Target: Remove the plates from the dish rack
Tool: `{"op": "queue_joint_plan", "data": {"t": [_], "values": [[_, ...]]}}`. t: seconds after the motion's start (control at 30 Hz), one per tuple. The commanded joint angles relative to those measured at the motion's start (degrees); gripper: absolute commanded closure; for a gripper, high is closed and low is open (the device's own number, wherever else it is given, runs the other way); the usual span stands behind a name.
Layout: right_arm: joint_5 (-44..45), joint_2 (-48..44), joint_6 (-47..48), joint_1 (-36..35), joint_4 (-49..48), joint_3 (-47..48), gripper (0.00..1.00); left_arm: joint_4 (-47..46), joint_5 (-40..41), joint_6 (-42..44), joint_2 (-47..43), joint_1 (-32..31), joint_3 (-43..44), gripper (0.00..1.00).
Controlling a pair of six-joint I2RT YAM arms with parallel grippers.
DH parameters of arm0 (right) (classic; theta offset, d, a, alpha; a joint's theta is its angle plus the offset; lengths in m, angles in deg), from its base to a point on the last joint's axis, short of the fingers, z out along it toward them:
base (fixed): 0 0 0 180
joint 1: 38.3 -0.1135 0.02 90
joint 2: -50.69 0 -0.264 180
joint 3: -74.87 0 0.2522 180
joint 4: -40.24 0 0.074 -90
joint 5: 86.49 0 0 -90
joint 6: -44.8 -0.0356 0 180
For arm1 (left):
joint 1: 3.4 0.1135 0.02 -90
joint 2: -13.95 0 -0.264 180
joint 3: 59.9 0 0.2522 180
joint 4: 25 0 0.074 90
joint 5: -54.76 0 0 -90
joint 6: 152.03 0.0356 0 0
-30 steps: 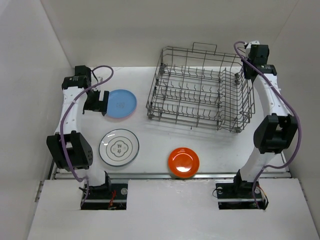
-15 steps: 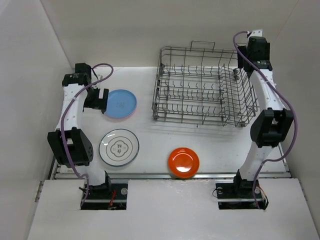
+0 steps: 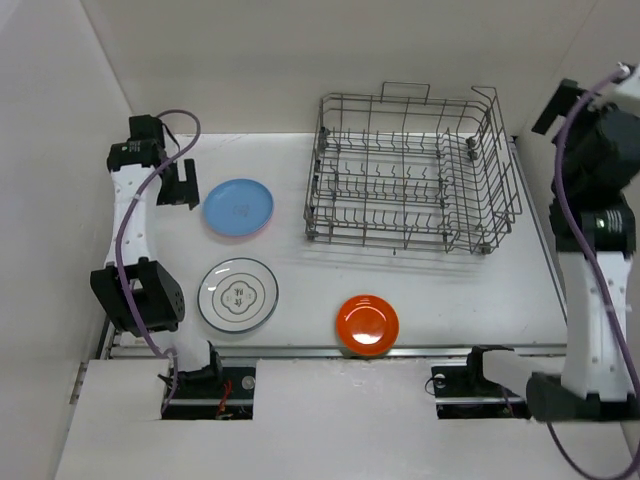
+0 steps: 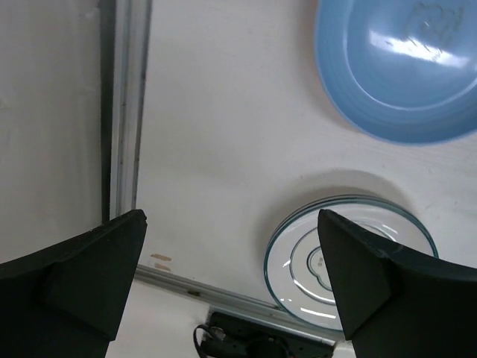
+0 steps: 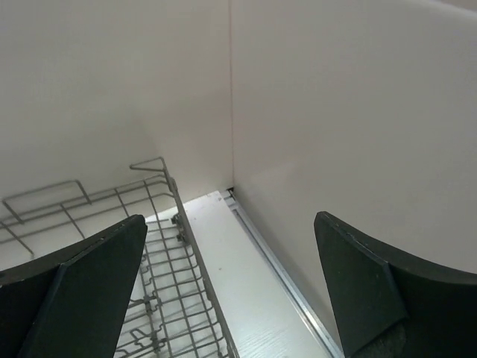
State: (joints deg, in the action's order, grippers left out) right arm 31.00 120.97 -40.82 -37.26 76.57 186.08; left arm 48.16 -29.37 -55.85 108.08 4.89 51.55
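The dish rack, a grey wire basket, sits flat at the back right of the table, and I see no plate among its tines. Three plates lie on the table: a blue one, a white one with a dark patterned rim and a glossy orange one. My left gripper hangs open just left of the blue plate, with nothing between its fingers. The white plate lies below it. My right gripper is raised high beside the rack's right end, open and empty.
White walls close in on the left, back and right. A narrow strip of table runs between the rack and the right wall. A metal rail borders the table's near edge, with the arm bases in front of it.
My right gripper opened and let go of the rack's far right corner, then rose up and to the right. The rack went from skewed to square. My left gripper drew back left off the blue plate.
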Motion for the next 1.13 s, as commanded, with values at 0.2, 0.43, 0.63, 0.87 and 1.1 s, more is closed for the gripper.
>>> {"op": "queue_joint_plan", "data": {"t": [0.2, 0.43, 0.63, 0.87, 1.1], "values": [[4.5, -23.14, -5.79, -0.07, 7.66, -10.44, 0.0, -1.91, 8.8, -12.94, -4.82, 9.01, 5.32, 0.01], [8.37, -28.26, -2.98, -0.07, 12.93, -9.91, 0.0, -5.08, 8.9, -13.73, -8.96, 10.16, 4.09, 0.01], [7.23, -29.93, -2.98, -0.07, 13.47, -10.44, 0.0, -4.03, 7.57, -13.65, -9.49, 10.16, 3.47, 0.01], [4.07, -29.94, -2.98, -0.59, 13.47, -12.28, 0.0, -3.41, 10.13, -11.45, -11.15, 10.16, 2.42, 0.01], [0.82, -29.24, -2.45, -0.6, 14.52, -11.67, 0.0, -3.94, 10.65, -10.31, -13.0, 10.16, 0.66, 0.01]]}}
